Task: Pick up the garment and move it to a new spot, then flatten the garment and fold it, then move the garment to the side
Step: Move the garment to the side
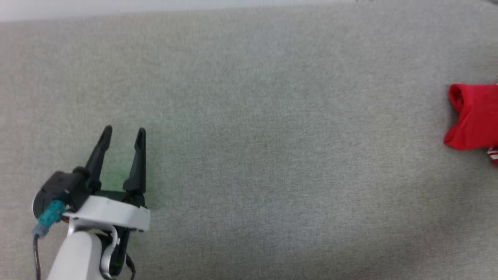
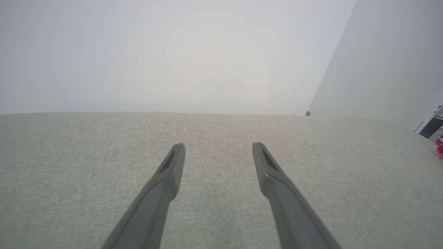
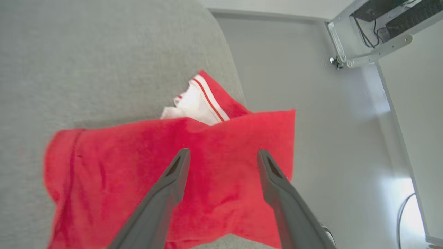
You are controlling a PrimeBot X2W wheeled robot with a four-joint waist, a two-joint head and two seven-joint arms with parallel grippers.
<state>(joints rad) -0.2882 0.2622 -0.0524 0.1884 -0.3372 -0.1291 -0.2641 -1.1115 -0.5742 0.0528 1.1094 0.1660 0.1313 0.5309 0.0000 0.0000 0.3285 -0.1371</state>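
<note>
The garment (image 1: 475,116), a folded red jersey, lies at the far right edge of the grey table, partly cut off by the head view's border. In the right wrist view the garment (image 3: 114,180) is a red bundle with a white sleeve and red-white striped trim (image 3: 200,102) poking out at its far side, and one corner hangs past the table's edge. My right gripper (image 3: 221,154) hovers well above it, open, with nothing between its fingers. My left gripper (image 1: 123,132) stands open over bare table at the lower left, far from the garment; the left wrist view shows its gripper (image 2: 218,147) open too.
The grey cloth-covered table (image 1: 249,136) stretches wide between my left gripper and the garment. Its right edge (image 3: 235,79) drops to a pale floor, where a white metal frame (image 3: 367,55) with cables stands. A pale wall rises behind the table.
</note>
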